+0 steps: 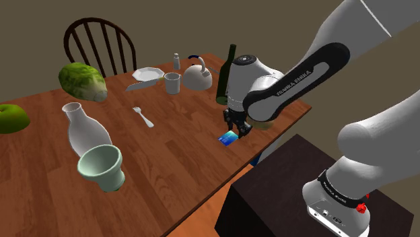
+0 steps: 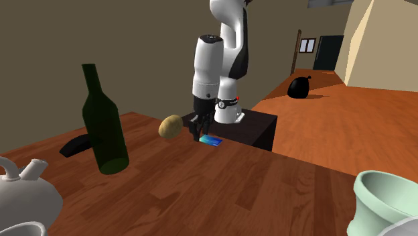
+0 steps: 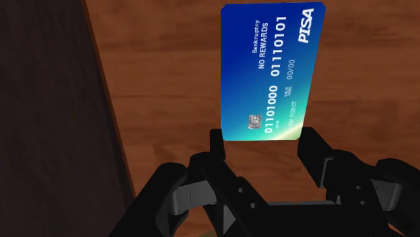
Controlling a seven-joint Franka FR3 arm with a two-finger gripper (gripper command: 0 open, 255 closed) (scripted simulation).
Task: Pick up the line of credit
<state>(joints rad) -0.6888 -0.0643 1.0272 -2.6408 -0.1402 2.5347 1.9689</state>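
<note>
At the shoulder view's centre, the card (image 1: 229,139) is clasped between the fingers of the gripper (image 1: 235,132). Judged low over the worktop (image 1: 168,155), it is apparently yet to be lifted.

The shoulder camera looked down over the brown wooden tabletop (image 1: 182,151) from beside the dark box stand (image 1: 283,198); the second faced back, low; the wrist camera hung close above their shared blue card (image 3: 272,74).

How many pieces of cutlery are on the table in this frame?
2: a knife beside the plate on the far side, and a fork near the middle of the table. The arm could be hiding others behind it.
</note>
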